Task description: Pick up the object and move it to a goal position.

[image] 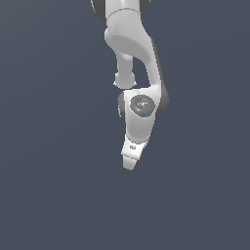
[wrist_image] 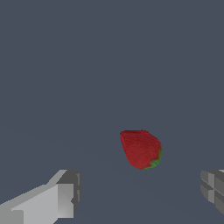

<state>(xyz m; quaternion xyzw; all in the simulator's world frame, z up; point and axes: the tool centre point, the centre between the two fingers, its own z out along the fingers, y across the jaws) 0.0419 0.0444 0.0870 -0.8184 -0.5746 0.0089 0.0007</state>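
Note:
The object, a small dark-red strawberry [wrist_image: 140,148] with a bit of green cap at one end, lies on the grey floor. In the wrist view it sits ahead of my gripper [wrist_image: 140,194], roughly centred on the gap between the two fingertips [wrist_image: 65,197], without touching either. The jaws stand wide apart, open, with nothing between them. In the exterior view my white gripper [image: 131,163] points down over the floor and hides the strawberry almost wholly; only a red speck [image: 138,160] shows at its edge.
A plain dark grey floor [image: 49,195] fills both views. The white arm [image: 132,44] comes down from the top of the exterior view.

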